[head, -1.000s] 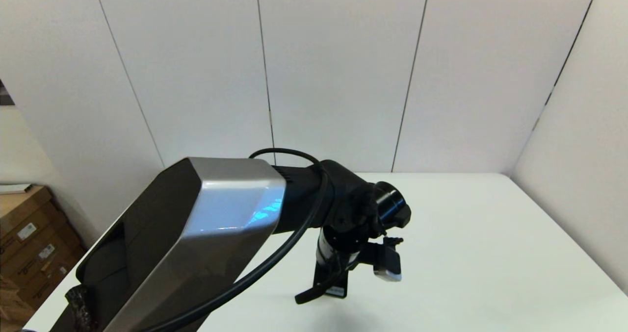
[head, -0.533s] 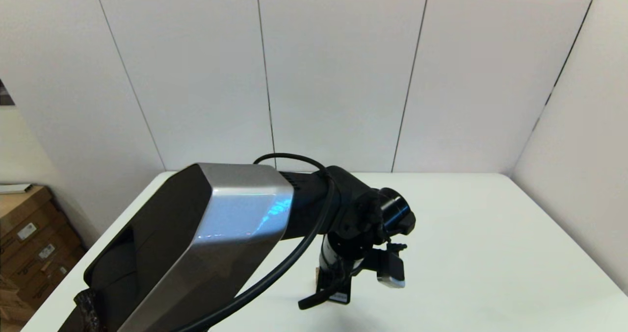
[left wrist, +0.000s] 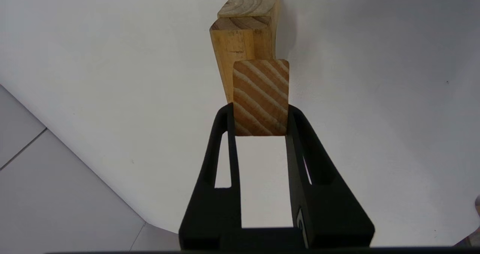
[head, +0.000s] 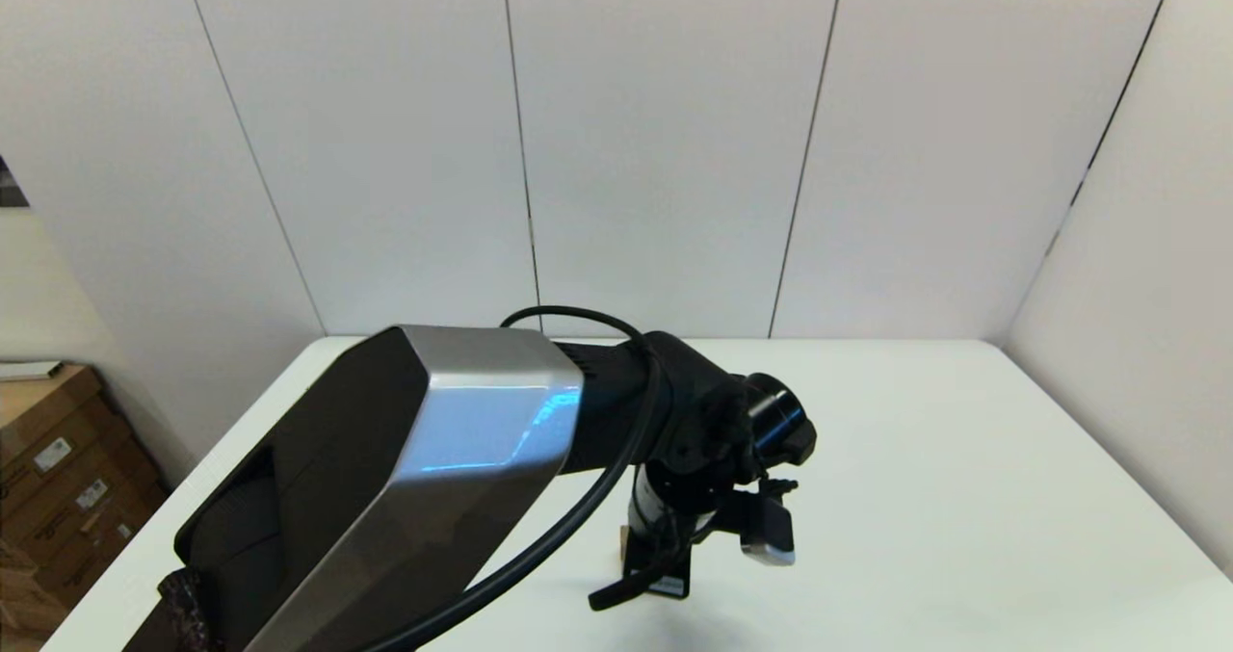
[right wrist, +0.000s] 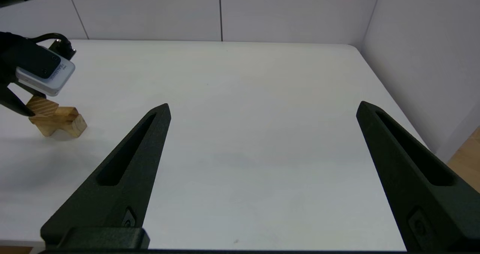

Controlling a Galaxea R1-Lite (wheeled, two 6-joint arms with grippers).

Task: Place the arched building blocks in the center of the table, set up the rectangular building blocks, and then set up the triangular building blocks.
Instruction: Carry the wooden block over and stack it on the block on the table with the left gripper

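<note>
My left gripper (left wrist: 260, 109) points down at the table's (head: 915, 498) middle and is shut on the triangular block (left wrist: 260, 96), a striped-grain wedge held between both fingers. Directly under the wedge lies a light-wood stack. The arched block (left wrist: 249, 6) shows a curved cut-out on one side, and the rectangular block (left wrist: 234, 47) seems to lie along it, though I cannot separate the two clearly. The right wrist view shows the wedge (right wrist: 40, 105) touching or just above the stack (right wrist: 62, 122). In the head view the left gripper (head: 647, 580) hides nearly all the wood. My right gripper (right wrist: 262, 109) hovers open over the table's right side.
The left forearm (head: 414, 479) fills the lower left of the head view. Cardboard boxes (head: 58, 479) stand on the floor beyond the table's left edge. Wall panels close off the back and the right side.
The left arm has sunk a little and shifted slightly right toward the table's middle, bringing the wedge down to the stack. A sliver of wood now shows beside the gripper in the head view.
</note>
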